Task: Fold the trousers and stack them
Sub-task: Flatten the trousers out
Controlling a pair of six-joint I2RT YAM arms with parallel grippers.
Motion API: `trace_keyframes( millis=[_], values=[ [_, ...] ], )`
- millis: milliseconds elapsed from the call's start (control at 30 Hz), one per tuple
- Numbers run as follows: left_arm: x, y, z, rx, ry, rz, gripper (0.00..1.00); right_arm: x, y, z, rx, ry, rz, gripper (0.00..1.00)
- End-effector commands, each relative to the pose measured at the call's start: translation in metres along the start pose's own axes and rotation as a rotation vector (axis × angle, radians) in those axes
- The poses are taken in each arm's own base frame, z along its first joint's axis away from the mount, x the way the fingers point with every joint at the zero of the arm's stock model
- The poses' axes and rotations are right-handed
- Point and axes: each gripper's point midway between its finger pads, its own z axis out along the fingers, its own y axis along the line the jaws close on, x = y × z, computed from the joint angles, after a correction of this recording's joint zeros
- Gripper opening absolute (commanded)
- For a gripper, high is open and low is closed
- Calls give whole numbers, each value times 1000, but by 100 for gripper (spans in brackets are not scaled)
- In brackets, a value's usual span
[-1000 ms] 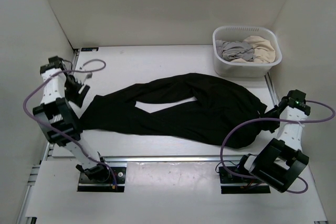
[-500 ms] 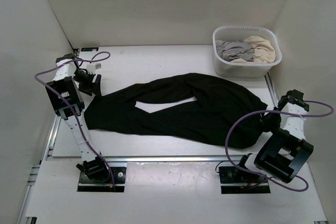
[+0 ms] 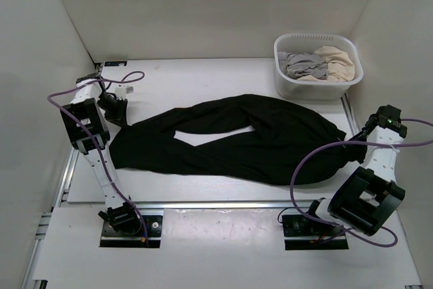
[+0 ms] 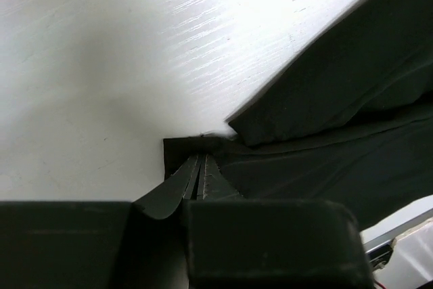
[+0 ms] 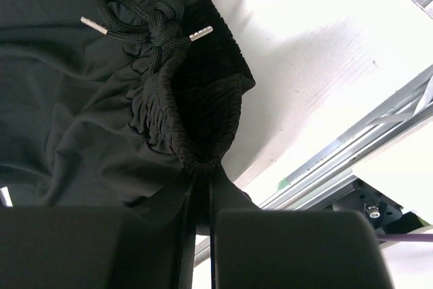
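Observation:
The black trousers (image 3: 237, 141) lie spread across the white table, legs pointing left, waist at the right. My left gripper (image 3: 122, 120) is shut on the hem corner of a trouser leg (image 4: 186, 150) at the far left; in the left wrist view the closed fingers (image 4: 197, 177) pinch the fabric edge. My right gripper (image 3: 352, 153) is shut on the elastic waistband (image 5: 199, 160) at the right end. A knotted drawstring (image 5: 159, 21) with metal tips lies above that grip.
A white basket (image 3: 318, 65) holding grey and beige clothes stands at the back right. White walls close in on the left, back and right. A metal rail (image 3: 216, 204) runs along the near edge, also seen as rail (image 5: 352, 150) in the right wrist view.
My left gripper has moved onto the leg hem and closed on it. The right arm has lifted slightly, still holding the waistband.

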Motion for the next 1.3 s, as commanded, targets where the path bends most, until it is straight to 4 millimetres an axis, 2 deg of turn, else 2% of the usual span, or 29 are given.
trace_keyframes(
  millis=[0,133,167,233,300,467,633,667,767,800,833,967,1033,1167,1267],
  values=[
    [-9,9,-28,-101,-41,58,14,-6,-1,-14,3,-34,4,0],
    [-21,-2,-42,-86,-105,53,14,-4,2,-13,-17,-34,3,0],
    [-24,-1,-44,-91,-112,56,25,0,0,-11,-13,-23,4,0],
    [-27,-1,-44,-88,-127,52,81,1,1,-8,-20,-18,4,0],
    [-18,-2,-36,-81,-101,32,84,3,0,-8,-20,-18,4,0],
    [-10,5,-20,-81,-64,19,87,8,-2,-5,-18,-13,-5,0],
    [18,11,6,-76,43,-15,69,8,-3,-3,-19,-15,-14,0],
    [17,12,11,-66,36,-16,66,8,-3,-3,-19,-15,-14,0],
    [12,6,18,-18,13,-30,40,9,-2,1,-20,7,-13,0],
    [11,4,18,-9,7,-41,20,6,0,-1,-24,-3,-14,0],
    [6,4,16,-8,-8,-36,14,6,-1,-1,-24,-3,-23,0],
    [-1,1,3,-18,-43,-10,14,0,2,-6,-33,-24,-24,0],
    [-11,-4,-13,-22,-85,17,14,-3,3,-6,-33,-26,-24,0],
    [-34,-10,-61,-44,-206,58,14,-6,9,-12,-56,-29,-26,0],
    [-47,-25,-99,-11,-319,74,14,-9,12,-15,-71,-36,-18,0]
  ],
)
